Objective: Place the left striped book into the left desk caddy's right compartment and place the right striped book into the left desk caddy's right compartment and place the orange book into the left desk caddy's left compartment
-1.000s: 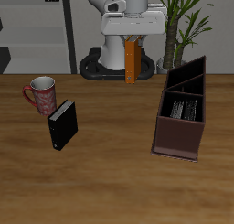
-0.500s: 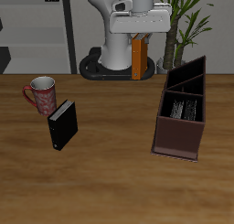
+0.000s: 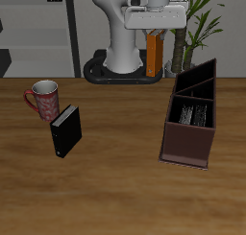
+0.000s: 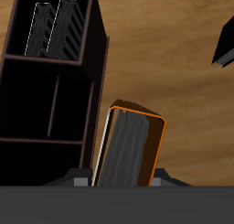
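1. Since 1 s ago, gripper (image 3: 156, 30) w/ thin orange-brown book (image 3: 155, 53) rises, shifts toward long maroon desk caddy (image 3: 191, 124).
2. Gripper clamped on book, hanging upright above table's back.
3. Both striped books (image 4: 53, 25) sit in larger compartment; next: lower book into smaller end section.

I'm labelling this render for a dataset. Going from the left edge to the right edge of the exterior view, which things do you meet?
Mug → black book → orange book, hanging from the gripper → desk caddy, striped books inside.
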### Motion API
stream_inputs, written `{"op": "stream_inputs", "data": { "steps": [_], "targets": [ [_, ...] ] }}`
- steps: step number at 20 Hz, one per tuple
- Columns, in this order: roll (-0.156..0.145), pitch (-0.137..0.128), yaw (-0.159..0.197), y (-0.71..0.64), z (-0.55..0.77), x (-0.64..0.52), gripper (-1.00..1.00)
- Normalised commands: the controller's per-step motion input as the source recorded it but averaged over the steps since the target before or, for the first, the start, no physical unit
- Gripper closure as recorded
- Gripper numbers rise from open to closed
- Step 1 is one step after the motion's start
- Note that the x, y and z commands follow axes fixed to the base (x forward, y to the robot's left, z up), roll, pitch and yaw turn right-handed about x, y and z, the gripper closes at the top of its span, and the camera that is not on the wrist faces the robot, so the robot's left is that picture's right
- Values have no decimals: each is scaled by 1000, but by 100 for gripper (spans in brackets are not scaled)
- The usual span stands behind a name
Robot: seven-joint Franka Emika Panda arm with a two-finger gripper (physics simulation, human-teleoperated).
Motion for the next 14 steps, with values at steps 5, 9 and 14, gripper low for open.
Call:
{"op": "stream_inputs", "data": {
  "steps": [5, 9, 14],
  "targets": [
    [77, -81, 26, 406, -9, -366, 100],
    [9, -30, -8, 232, -65, -242, 100],
    [33, -2, -16, 191, -83, -196, 100]
  ]
}}
